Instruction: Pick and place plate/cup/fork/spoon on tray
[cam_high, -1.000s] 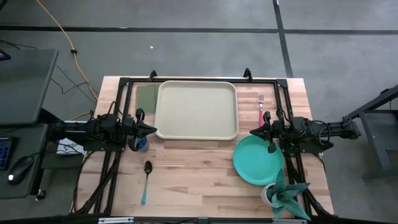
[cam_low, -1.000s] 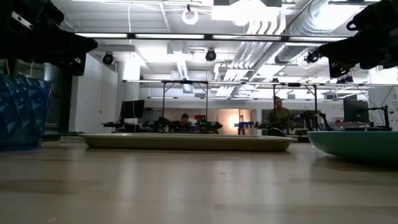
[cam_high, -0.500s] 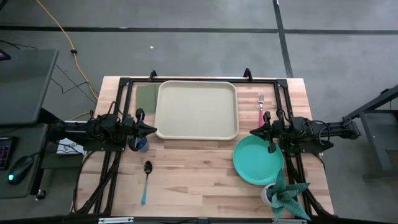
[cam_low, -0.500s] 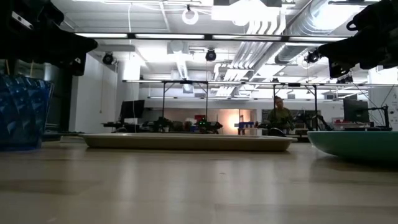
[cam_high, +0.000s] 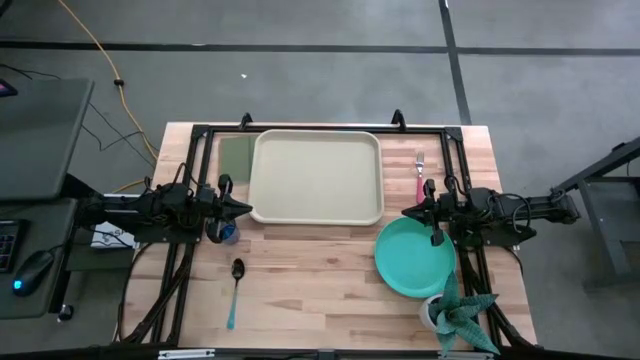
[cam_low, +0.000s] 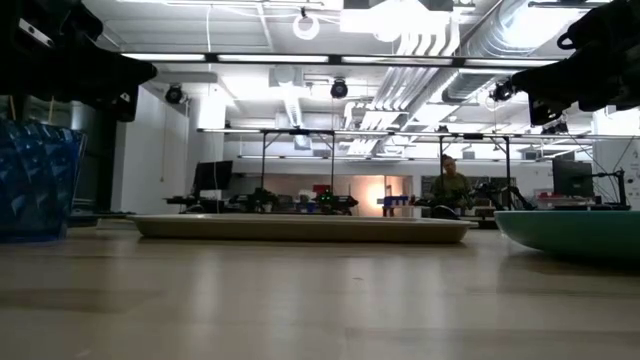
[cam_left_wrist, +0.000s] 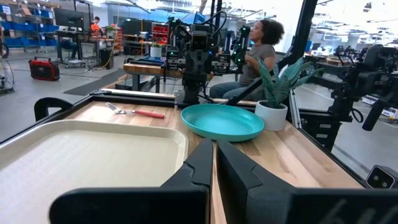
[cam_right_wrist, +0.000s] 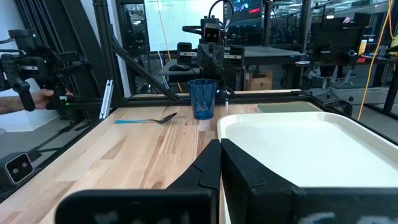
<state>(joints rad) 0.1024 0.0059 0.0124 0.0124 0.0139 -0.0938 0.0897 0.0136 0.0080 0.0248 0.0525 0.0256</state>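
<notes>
The cream tray lies at the table's far middle. The teal plate lies at the right, near the tray's near right corner. The blue cup stands at the left, under my left arm. The spoon lies near the front left. The fork lies right of the tray. My left gripper hovers shut at the tray's left edge, above the table. My right gripper hovers shut by the tray's right edge, above the plate's far rim. Both are empty.
A potted plant stands at the front right corner, next to the plate. An olive-green flat rectangle lies left of the tray. A black frame runs around the table's edges. People sit in the room beyond.
</notes>
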